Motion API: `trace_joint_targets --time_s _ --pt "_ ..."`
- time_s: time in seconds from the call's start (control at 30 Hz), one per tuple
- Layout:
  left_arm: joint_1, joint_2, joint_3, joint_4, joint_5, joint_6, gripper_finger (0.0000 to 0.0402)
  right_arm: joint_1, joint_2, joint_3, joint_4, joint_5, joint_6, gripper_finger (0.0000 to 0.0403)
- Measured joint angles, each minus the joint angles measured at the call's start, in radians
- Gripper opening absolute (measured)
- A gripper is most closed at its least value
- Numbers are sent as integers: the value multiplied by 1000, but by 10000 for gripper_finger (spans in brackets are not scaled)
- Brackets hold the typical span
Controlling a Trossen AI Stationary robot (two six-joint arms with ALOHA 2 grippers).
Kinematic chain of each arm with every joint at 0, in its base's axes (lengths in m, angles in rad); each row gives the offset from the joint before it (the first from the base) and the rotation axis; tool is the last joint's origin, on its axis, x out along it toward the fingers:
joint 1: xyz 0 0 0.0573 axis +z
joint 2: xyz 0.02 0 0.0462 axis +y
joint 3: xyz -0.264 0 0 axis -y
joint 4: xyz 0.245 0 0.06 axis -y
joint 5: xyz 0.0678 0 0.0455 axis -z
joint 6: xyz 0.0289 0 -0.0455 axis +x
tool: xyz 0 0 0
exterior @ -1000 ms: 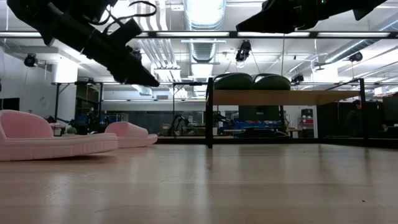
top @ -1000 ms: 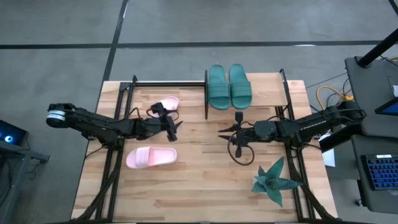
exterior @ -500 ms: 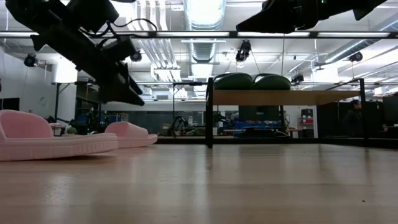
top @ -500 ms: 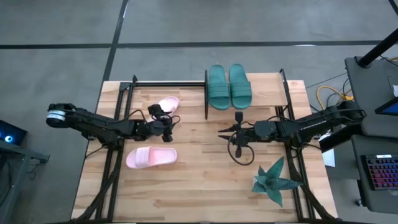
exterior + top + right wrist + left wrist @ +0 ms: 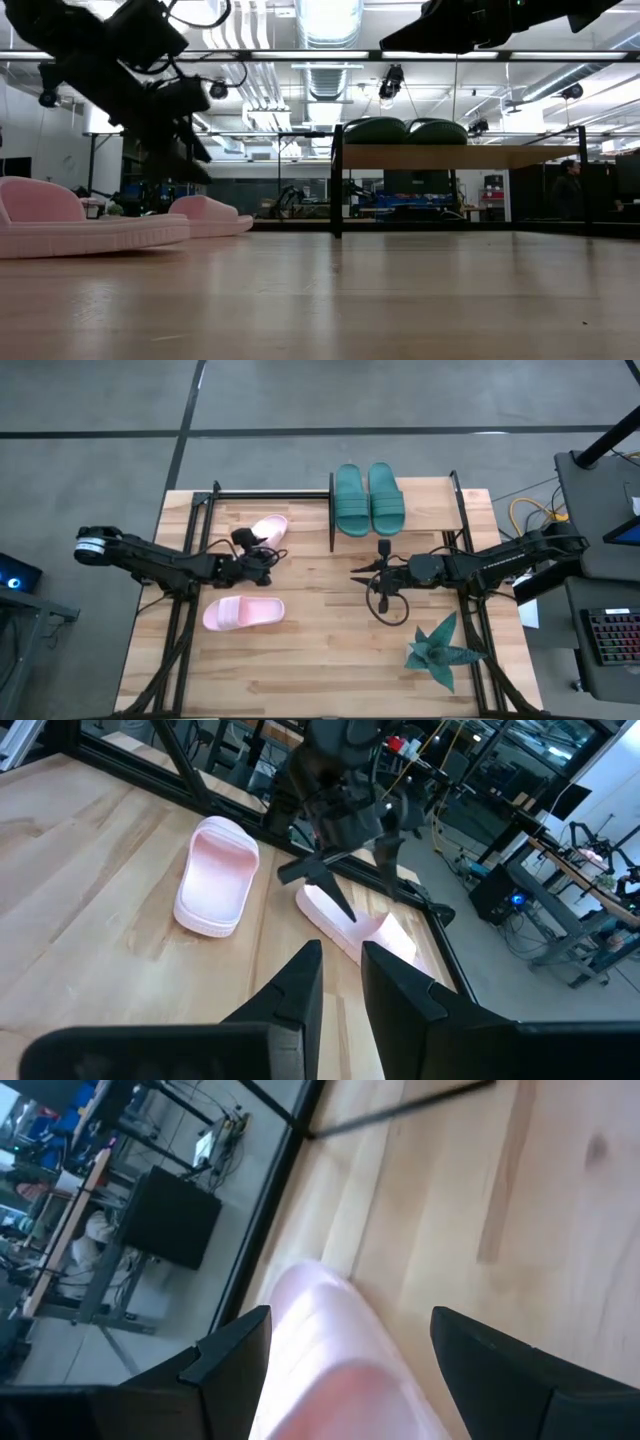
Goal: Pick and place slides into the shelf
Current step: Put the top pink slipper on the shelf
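My two arms are dark, near-black, slim jointed tubes w/ black cables looping loose alongside; the left arm has a silvery-white cap at its shoulder end, the right arm a big loop of cable hanging by the wrist. Each ends in two flat, black, wedge-shaped fingers, matte, w/ angular edges; no markings I can make out.

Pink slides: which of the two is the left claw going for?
The pink slide nearer the shelf: the open left gripper hangs right over it. The other pink slide lies apart, towards the table's front edge.
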Motion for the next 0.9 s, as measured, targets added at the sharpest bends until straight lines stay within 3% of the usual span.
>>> trace_joint_targets --time_s 0.13,0.37,0.9 --pt "1 0 -46 -2 -12 3 258 0 0 0 0 0 0 63" --pt "2 0 -56 -1 -134 10 258 0 0 0 1 0 -11 63" --pt "39 21 -103 2 -176 12 258 0 0 0 1 0 -19 63"
